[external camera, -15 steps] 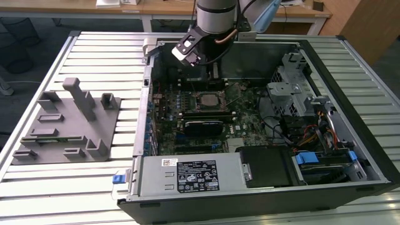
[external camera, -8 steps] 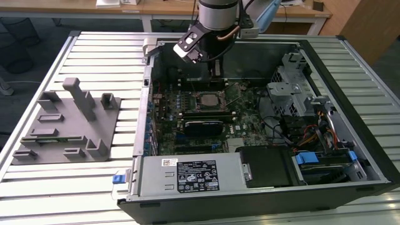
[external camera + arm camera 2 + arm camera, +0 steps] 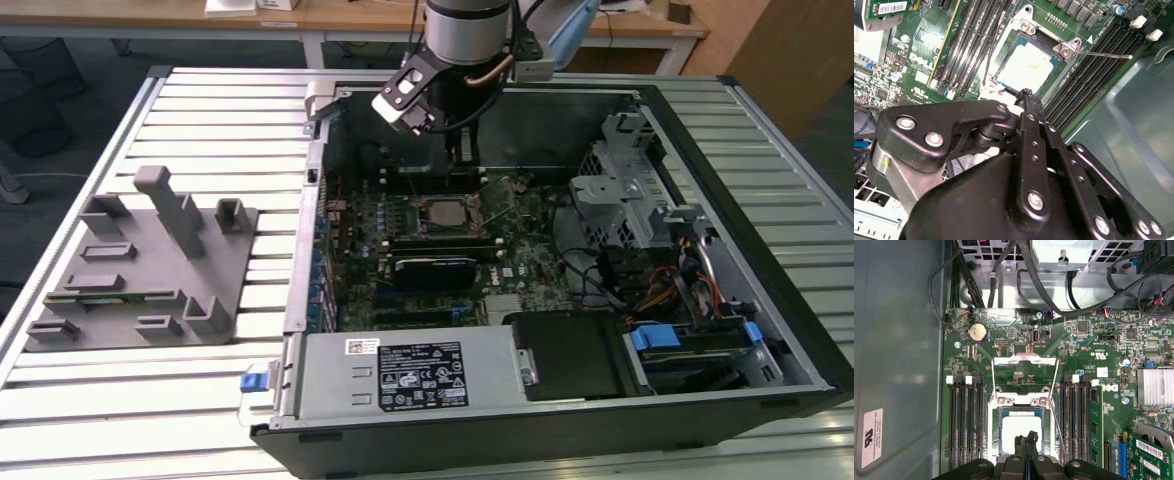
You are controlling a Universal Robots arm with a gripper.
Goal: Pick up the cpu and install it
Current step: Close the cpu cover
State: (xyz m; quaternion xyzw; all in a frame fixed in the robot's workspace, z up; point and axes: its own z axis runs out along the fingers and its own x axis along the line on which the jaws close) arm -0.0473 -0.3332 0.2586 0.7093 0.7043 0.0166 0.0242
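Second wrist view shows cpu (image 3: 1029,70) lying near closed claw (image 3: 1026,95)

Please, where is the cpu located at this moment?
In the first wrist view the cpu lies in the open socket on the motherboard, between the two banks of memory slots, with the shut pincer close over it.

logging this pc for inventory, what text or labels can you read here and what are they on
Nothing can be quoted with confidence.
black label on the power supply: print too small to read.
barcode sticker on the green card: too small to read.
white sticker on the case wall: too small to read.
white markings on the motherboard: too small to read.
cpu top: no print seen.
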